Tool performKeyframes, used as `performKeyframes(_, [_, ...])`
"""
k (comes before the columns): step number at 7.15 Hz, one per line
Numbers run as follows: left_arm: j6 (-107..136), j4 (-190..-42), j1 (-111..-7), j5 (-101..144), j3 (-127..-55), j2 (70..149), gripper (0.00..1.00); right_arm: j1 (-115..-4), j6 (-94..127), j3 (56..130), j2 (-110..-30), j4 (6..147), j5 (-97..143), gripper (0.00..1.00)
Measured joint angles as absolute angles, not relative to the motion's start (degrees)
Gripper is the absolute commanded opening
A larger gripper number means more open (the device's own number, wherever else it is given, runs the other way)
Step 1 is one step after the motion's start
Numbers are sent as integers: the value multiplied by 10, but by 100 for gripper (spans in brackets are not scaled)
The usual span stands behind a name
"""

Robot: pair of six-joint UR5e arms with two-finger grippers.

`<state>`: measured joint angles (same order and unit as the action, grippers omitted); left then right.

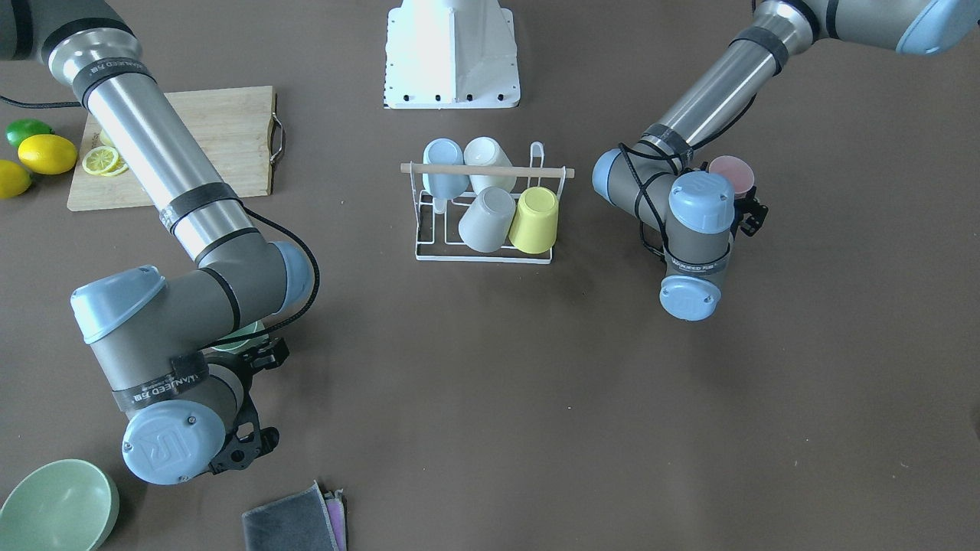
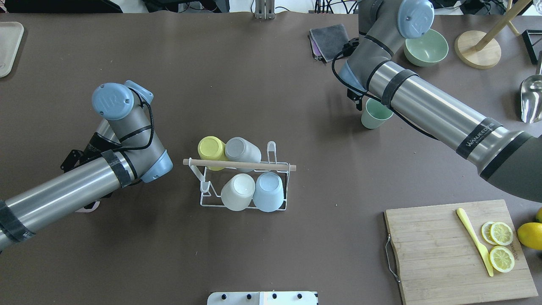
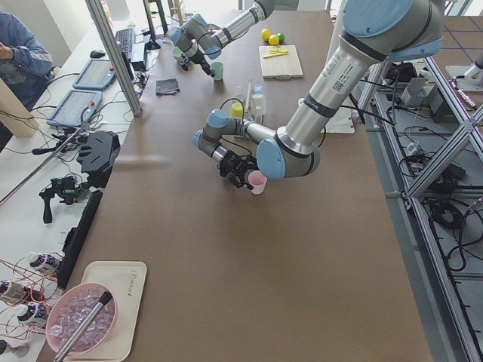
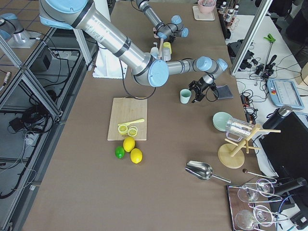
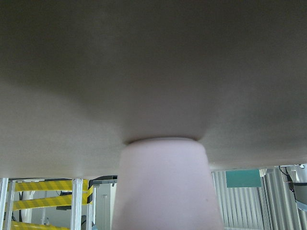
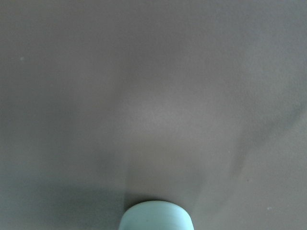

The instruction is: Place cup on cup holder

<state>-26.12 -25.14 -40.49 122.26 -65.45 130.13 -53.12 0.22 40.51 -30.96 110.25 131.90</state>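
Right arm (image 2: 436,110) reaches to the far right; left arm (image 2: 63,190) sits low at near left. Cup holder (image 2: 271,166) mid-table carries four cups, one prong free at each end. Green cup (image 2: 373,115) stands upright beside right gripper (image 2: 359,103); pink cup (image 1: 731,172) stands at left gripper (image 3: 246,176). Jaw width: wide open for both. The cups look light, stiff and smooth, probably slippery. Pinch across the wall near the rim.

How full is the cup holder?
Partly full: the cup holder carries a yellow cup, grey cup, white cup and blue cup, inverted; two prongs stand bare.
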Motion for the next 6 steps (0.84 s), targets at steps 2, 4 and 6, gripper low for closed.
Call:
performKeyframes(2, [-262,-251,-404,1222,-655,1299,89,-529,-2,379,-301,1104,1330,100])
performKeyframes(4, [-262,-249,-404,1221,-656,1296,77,-522,-3,354,-293,1104,1335,100])
performKeyframes(6, [-262,-245,-407,1220,-659,1296,69,-520,-5,340,-288,1105,1338,100])
